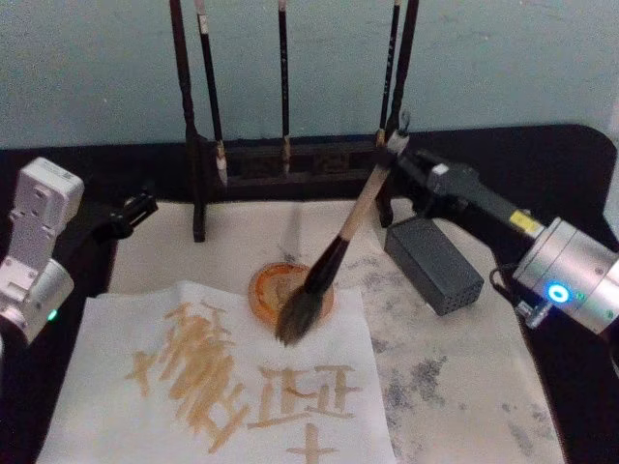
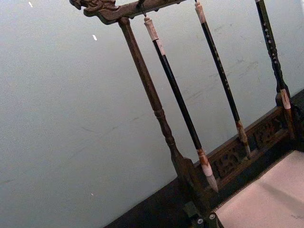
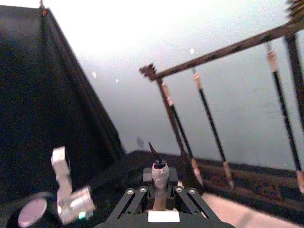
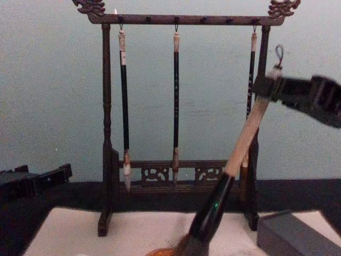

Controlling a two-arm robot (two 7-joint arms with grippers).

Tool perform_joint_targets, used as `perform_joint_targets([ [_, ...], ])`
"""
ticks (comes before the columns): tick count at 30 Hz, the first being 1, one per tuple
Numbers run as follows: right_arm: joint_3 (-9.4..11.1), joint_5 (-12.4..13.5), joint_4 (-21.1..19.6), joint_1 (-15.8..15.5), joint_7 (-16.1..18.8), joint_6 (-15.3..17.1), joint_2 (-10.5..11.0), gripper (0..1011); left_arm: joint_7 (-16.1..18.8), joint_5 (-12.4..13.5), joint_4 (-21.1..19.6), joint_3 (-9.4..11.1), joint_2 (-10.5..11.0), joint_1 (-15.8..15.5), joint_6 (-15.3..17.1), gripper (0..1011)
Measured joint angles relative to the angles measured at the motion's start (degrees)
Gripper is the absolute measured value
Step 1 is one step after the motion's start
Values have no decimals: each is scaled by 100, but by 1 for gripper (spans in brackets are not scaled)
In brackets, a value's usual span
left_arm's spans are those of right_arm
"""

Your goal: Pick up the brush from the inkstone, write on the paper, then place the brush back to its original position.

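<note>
1. The right gripper (image 1: 391,145) is closed on the top of the brush (image 1: 345,232) handle, just below the cord loop.
2. From there the brush slants down and leftward, with its bristles over the orange inkstone (image 1: 261,286) at the far edge of the paper (image 1: 116,367).
3. The left gripper (image 1: 133,211) is parked at the worktop's left, farther off.

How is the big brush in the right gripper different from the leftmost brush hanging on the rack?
The brush has a thick pale handle; the leftmost hanging brush has a thin black one. The brush leans, held by the right gripper near its top; the hanging brush hangs straight from the rack. The brush has bushy dark bristles; the hanging brush has a small pale tip. Both point bristles down. The left gripper idles aside.
</note>
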Motion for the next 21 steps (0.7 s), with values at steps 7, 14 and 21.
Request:
perform_joint_targets([
  [7,247,594,36,14,-362,41,-170,172,0,0,0,0,0,0,0,1002],
  [14,484,1205,140,6,-638,117,-272,172,0,0,0,0,0,0,0,1002],
  [21,714,1993,374,-7,-833,301,-374,172,0,0,0,0,0,0,0,1002],
])
